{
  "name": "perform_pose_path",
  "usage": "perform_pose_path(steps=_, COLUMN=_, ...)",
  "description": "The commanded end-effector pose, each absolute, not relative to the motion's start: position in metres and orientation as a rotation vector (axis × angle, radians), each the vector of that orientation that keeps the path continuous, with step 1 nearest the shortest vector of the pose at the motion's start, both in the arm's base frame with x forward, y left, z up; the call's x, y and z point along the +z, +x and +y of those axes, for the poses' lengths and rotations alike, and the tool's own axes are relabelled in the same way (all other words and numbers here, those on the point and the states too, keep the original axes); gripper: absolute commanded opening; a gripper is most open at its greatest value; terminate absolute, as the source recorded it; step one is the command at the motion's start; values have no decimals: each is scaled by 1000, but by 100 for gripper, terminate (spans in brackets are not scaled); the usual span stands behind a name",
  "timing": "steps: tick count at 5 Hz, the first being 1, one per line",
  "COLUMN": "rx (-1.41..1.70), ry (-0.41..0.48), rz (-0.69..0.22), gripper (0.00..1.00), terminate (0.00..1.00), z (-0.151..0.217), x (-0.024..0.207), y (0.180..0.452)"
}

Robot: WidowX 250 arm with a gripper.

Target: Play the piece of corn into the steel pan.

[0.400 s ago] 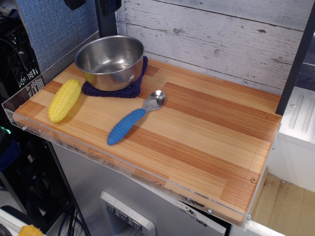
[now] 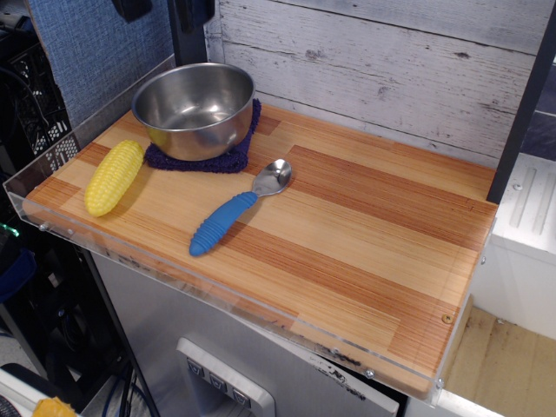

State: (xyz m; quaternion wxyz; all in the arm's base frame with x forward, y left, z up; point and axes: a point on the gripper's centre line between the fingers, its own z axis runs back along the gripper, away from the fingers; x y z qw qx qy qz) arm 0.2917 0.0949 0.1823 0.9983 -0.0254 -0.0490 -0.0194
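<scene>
The piece of corn (image 2: 114, 177), a bright yellow bumpy cob, lies on the wooden board near its front left corner. The steel pan (image 2: 195, 105), a round shiny bowl, stands empty on a dark purple knitted cloth (image 2: 205, 158) at the back left, just behind and to the right of the corn. Only the two dark fingertips of my gripper (image 2: 163, 10) show, at the top edge above the pan. They stand well apart with nothing between them, far above the corn.
A spoon with a blue handle (image 2: 224, 223) and a steel bowl end (image 2: 274, 178) lies right of the corn, in front of the pan. A clear plastic rim (image 2: 52, 143) runs along the board's left and front edges. A dark post (image 2: 187, 39) stands behind the pan.
</scene>
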Motion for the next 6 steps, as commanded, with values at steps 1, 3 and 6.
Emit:
perform_pose_path(steps=1, rx=31, ry=-26, rz=-86, gripper=100, terminate=0, z=132, x=160, y=248)
perform_pose_path(steps=3, rx=116, ry=18, rz=-115, gripper=100, terminate=0, z=165, x=133, y=204)
perform_pose_path(steps=6, rx=93, ry=46, rz=-54, gripper=100, terminate=0, z=166, x=78, y=269)
